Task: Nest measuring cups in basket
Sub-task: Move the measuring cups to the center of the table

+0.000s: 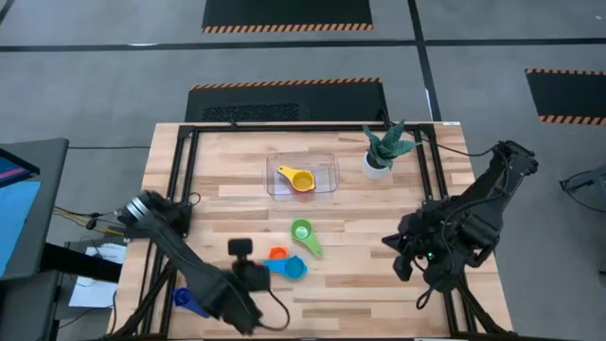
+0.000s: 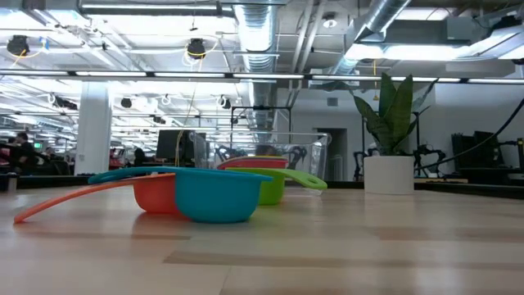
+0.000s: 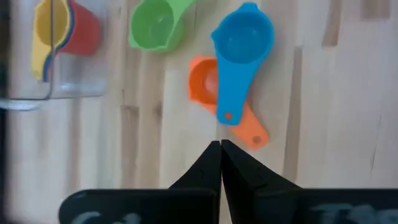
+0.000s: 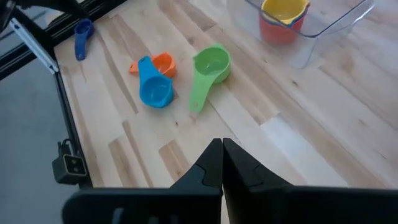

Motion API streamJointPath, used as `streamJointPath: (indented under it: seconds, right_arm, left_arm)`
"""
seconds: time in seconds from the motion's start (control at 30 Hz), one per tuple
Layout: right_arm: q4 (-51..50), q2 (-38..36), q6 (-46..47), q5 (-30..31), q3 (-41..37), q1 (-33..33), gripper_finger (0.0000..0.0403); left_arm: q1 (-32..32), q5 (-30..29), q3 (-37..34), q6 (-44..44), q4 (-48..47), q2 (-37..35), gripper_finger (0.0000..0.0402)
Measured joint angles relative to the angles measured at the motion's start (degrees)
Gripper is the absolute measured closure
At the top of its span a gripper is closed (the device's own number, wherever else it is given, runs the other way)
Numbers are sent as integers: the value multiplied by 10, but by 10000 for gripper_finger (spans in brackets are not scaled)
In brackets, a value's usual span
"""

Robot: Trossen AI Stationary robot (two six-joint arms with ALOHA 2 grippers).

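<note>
The clear basket stands on the far middle of the table. It holds a yellow cup nested in a red one. On the wood nearer lie a green cup, an orange cup and a blue cup. The blue cup's handle lies across the orange cup. A dark blue cup sits at the near left edge. My left gripper is shut, just left of the orange cup. My right gripper is shut over the table's right side.
A white pot with a green plant stands right of the basket. Black frame rails run along the table's edges. Bare wood lies between the cups and my right gripper.
</note>
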Motion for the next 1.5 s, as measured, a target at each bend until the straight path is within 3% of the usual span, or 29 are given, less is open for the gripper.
streamJointPath:
  seconds: [0.3, 0.6, 0.77, 1.13, 1.4, 1.5]
  right_arm:
    - [-11, 0, 2, 13, 0, -24, 388]
    - [-11, 0, -3, 13, 0, -67, 380]
    - [-10, 4, -26, 13, 0, -89, 379]
    - [-8, 4, -126, 15, 0, -147, 389]
    - [-10, 7, -225, 42, 0, -186, 398]
    - [-9, 7, -243, 40, 0, -205, 398]
  left_arm:
    - [32, -9, -341, 19, 374, -266, 401]
    - [70, -31, -520, 96, 608, -463, 401]
    - [100, -14, -567, 155, 714, -490, 401]
    - [202, 151, -585, 310, 1010, -490, 401]
    - [263, 167, -585, 317, 991, -489, 401]
    - [285, 143, -585, 288, 947, -489, 401]
